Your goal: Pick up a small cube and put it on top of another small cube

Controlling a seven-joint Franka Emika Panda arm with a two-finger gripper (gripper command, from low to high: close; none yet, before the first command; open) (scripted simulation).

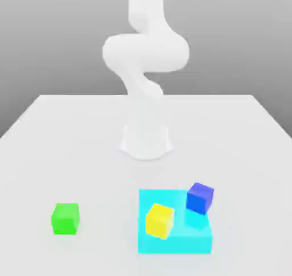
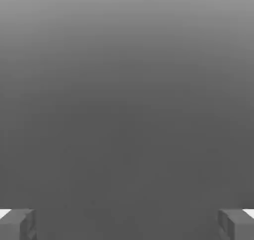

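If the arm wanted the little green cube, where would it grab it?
Probably from straight above, closing on two opposite upright faces of the green cube. It sits flat on the table with open space all round it, away from the cyan block, so nothing crowds the end effector, whose fingers stand wide open.

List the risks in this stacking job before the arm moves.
1. The yellow cube and blue cube sit close together on the cyan slab; the open gripper might bump one while grasping the other.
2. The green cube sits far off on the table, so carrying it means a long move.
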